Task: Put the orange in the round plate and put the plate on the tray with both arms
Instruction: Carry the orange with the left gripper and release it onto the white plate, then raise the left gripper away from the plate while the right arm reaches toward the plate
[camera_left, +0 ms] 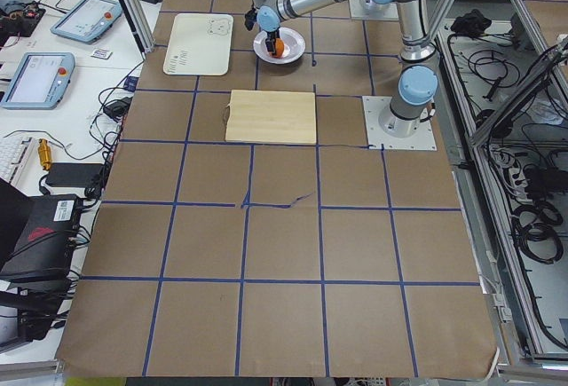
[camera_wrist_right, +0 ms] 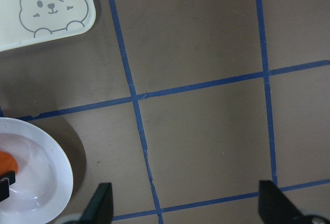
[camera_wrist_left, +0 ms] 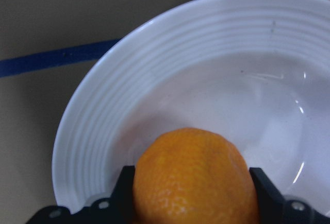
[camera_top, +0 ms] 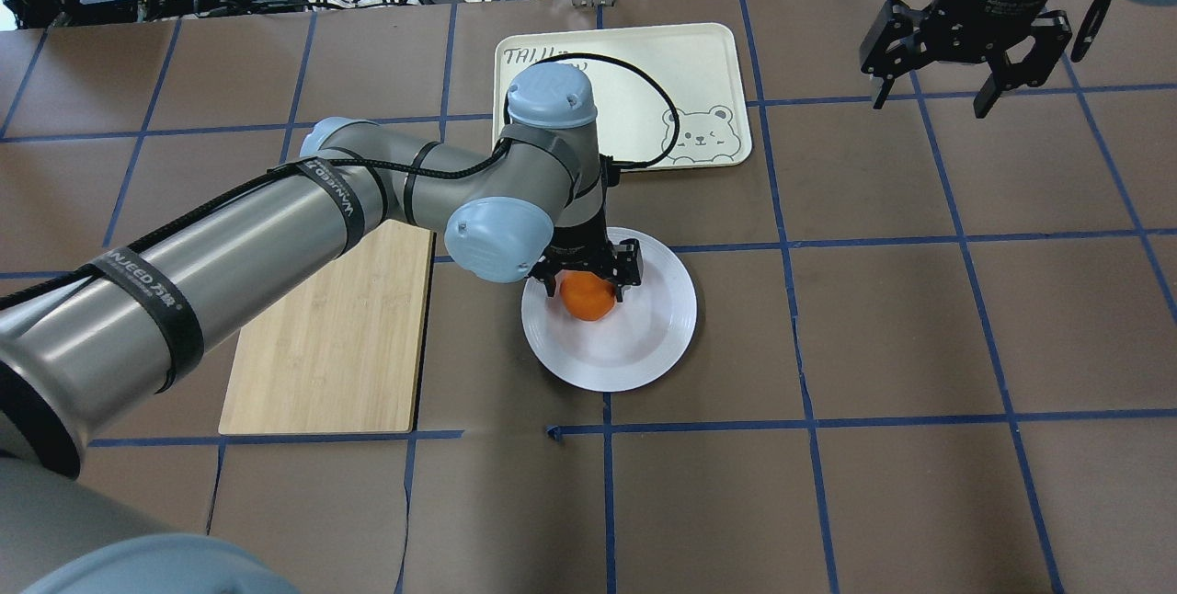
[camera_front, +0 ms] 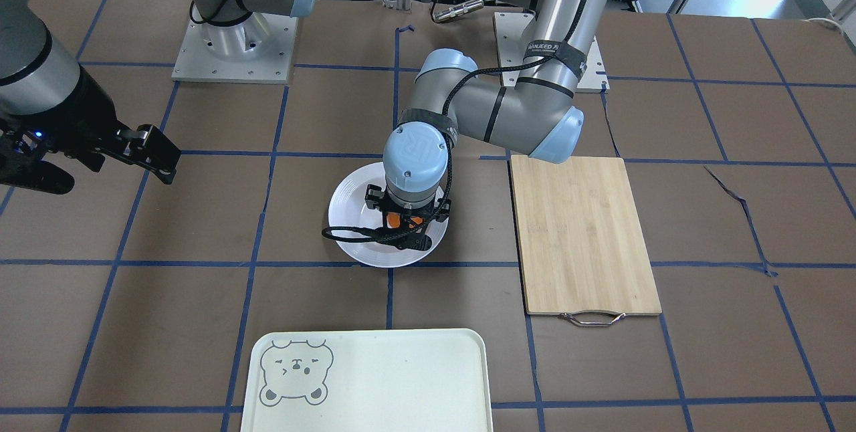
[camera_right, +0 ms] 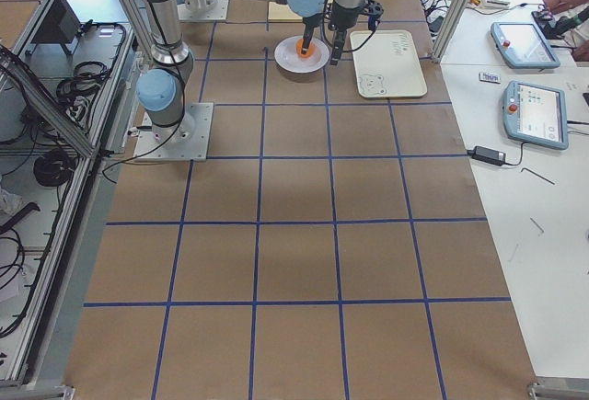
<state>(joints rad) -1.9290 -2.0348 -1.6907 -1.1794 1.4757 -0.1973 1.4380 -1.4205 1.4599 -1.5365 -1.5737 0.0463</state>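
Observation:
The orange [camera_top: 588,297] sits between the black fingers of my left gripper [camera_top: 590,286], which is opening to release it. It is low over the round plate [camera_top: 644,336], near the middle. I cannot tell whether it touches the plate. The left wrist view shows the orange [camera_wrist_left: 196,177] filling the jaws over the white plate [camera_wrist_left: 232,95]. The cream tray [camera_top: 634,70] with the bear face lies beyond the plate. My right gripper [camera_top: 933,93] hovers open and empty, well off to the right of the tray.
A bamboo cutting board [camera_top: 331,336] with a metal handle lies left of the plate, partly under my left arm. Brown table covering with blue tape lines [camera_top: 809,428] stretches around. Cables and devices lie past the far table edge.

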